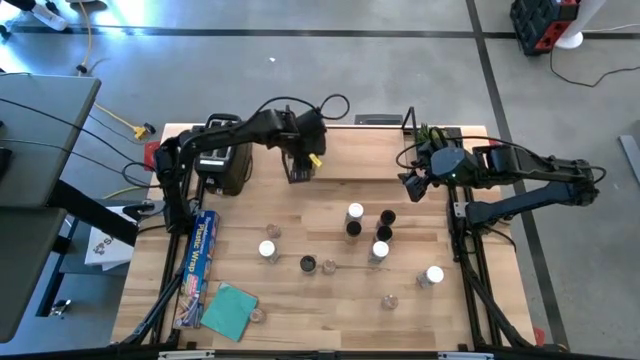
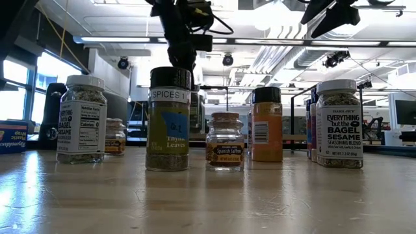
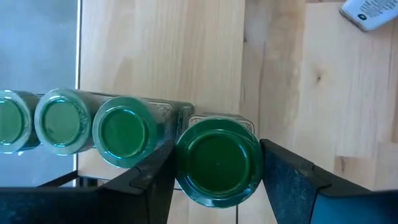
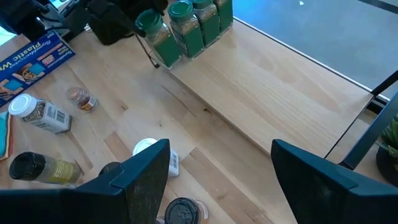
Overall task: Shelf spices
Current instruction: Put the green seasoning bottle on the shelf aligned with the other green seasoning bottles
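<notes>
- Your tabletop [image 1: 300, 315] holds the whole job, and the shelf [image 1: 370, 160] lies along its far edge, under your left gripper [image 3: 217, 171] and just beside your right gripper [image 4: 217, 168].
- Your left arm reaches over the shelf's left end; its gripper is clamped on a green-topped jar [image 3: 217, 163], one finger on each side of the lid, at or just above the shelf board.
- Directly beside that jar, on the side toward the shelf's back edge, a row of green-topped jars [image 3: 93, 127] already stands on the shelf. The left wrist view shows three of them, so I judge a small share of the task done.
- Your right arm waits over the shelf's right end, its gripper's fingers spread wide with nothing between them.
- Ahead of and below that empty gripper, the remaining spices [image 1: 368, 235] are scattered over the tabletop: about ten jars with white, black or pale tops, all upright.
- Most of the work is left: release the held jar in line, then bring up the loose ones.
</notes>
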### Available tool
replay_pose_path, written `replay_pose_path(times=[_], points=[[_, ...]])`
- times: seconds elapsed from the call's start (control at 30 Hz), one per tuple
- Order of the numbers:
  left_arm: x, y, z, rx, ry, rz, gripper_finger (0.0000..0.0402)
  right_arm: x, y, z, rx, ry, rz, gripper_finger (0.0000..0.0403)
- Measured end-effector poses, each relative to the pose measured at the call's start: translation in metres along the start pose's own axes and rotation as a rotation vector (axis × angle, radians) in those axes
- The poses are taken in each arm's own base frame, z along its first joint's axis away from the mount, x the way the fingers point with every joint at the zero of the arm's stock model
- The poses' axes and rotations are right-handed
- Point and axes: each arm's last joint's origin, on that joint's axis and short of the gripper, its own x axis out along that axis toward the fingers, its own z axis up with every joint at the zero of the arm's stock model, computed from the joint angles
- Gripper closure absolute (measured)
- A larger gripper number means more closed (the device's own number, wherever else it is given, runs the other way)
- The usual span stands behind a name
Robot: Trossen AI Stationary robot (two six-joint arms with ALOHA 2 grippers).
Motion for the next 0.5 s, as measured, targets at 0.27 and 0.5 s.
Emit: replay_pose_path(times=[0.27, 0.5], points=[[0.007, -0.002, -0.001, 0.000, -0.010, 0.000, 0.0193, 0.000, 0.000, 0.000, 0.001, 0.000, -0.001, 0.0128], [0.010, -0.002, 0.001, -0.013, -0.013, 0.078, 0.0176, 0.000, 0.000, 0.000, 0.001, -0.001, -0.001, 0.0128]])
